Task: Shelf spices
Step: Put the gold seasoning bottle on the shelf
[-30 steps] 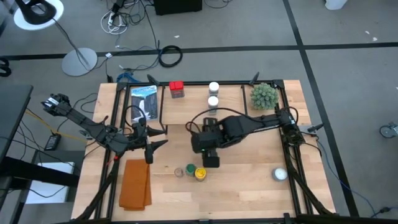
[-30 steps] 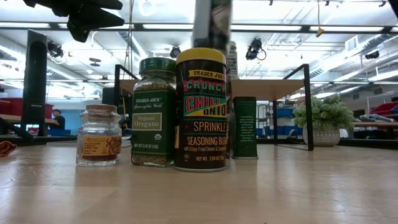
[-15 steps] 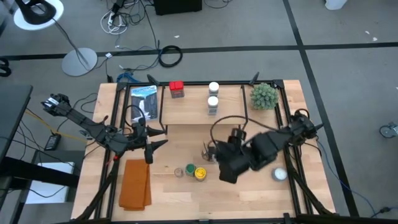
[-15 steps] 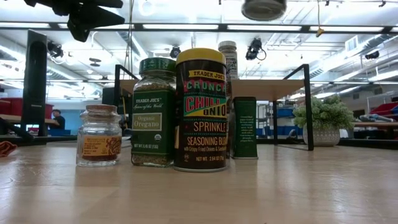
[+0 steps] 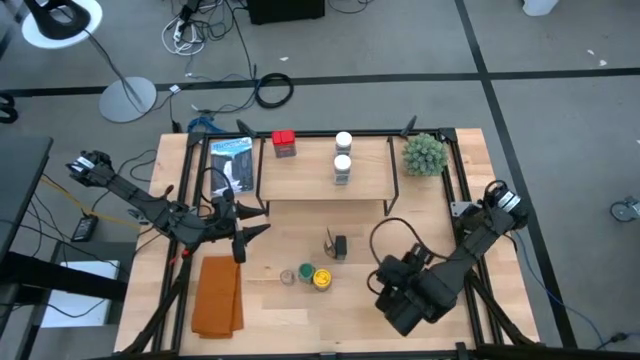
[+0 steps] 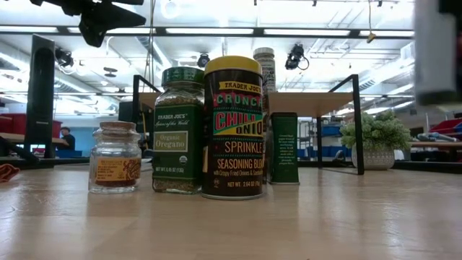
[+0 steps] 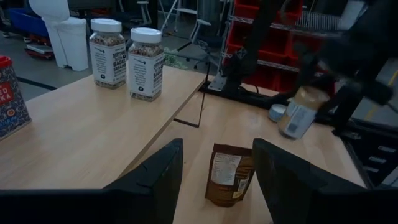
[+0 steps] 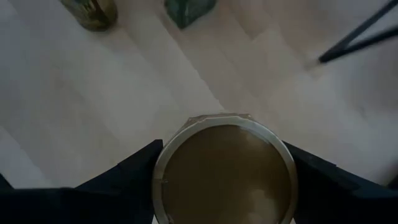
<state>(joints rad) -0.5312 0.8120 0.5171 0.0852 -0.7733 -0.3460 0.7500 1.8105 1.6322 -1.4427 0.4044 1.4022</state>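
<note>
My right gripper (image 5: 400, 300) hangs over the table's near right part, shut on a spice jar with a tan round lid (image 8: 224, 174). The left wrist view shows that jar (image 7: 292, 119) in the air. Three spices (image 5: 305, 275) stand together on the table: a small clear jar (image 6: 115, 157), a green-lidded oregano jar (image 6: 177, 130) and a yellow-lidded tin (image 6: 232, 126). A dark box (image 5: 341, 245) stands behind them. On the shelf (image 5: 300, 185) stand a red tin (image 5: 284, 143) and two white-lidded jars (image 5: 343, 155). My left gripper (image 5: 243, 232) waits open, left of the shelf's front. My right gripper pinches the jar between its two fingers at the lid's rim (image 8: 163, 171), one finger (image 8: 134, 174) on each side. The fingers come from above, slanting down. The jar hangs below them, lifted clear of the table, and looks tilted in the left wrist view.
A green spiky plant ball (image 5: 424, 153) stands at the shelf's right end. A folded orange cloth (image 5: 217, 295) lies near left and a blue-and-black packet (image 5: 232, 165) far left. A brown pouch (image 7: 229, 180) lies on the table ahead of my left gripper. A white round object (image 7: 275, 112) sits at the right.
My right gripper has swung from above the three jars at mid-table toward the table's right and near edges, sinking and rolling its wrist on the way. It has carried the tan-lidded jar along, clear of the table. The jars on the table have stayed put.
</note>
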